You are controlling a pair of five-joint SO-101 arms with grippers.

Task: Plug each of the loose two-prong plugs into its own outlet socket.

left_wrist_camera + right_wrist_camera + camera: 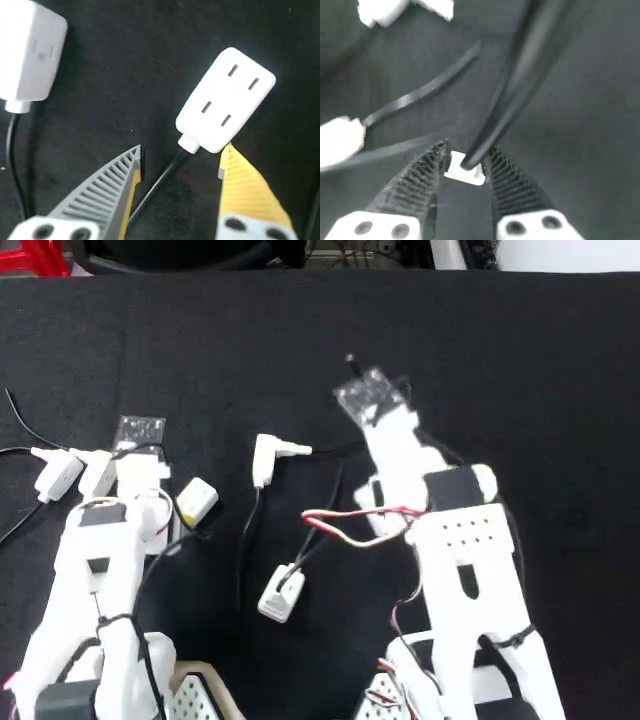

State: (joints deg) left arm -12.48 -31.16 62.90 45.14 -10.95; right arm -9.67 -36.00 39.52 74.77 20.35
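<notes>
White outlet socket on a black cord, with a plug already pushed into its side, lies on the black cloth table [540, 350] between my two arms, the plug's cord end pointing toward the right arm. My right gripper [466, 155] has its black ribbed fingers [417, 182] pinched together on a small white cord end [465, 174] where a black cable leaves it. I take that for a second plug, though its prongs are hidden. My left gripper [181, 150] stands spread, a grey finger on one side and a yellow finger [245, 185] on the other. The white flat outlet socket [225, 97] lies just beyond the tips with four slots showing.

I expect these plugs to be light, hard and smooth, so they will likely twist if I pinch a corner, and the stiff cord will tug them round. I would grip the body across its flat sides, close behind the prongs, never by the cable. The socket looks light enough to skate on the cloth, so I would pin it with the other arm.
</notes>
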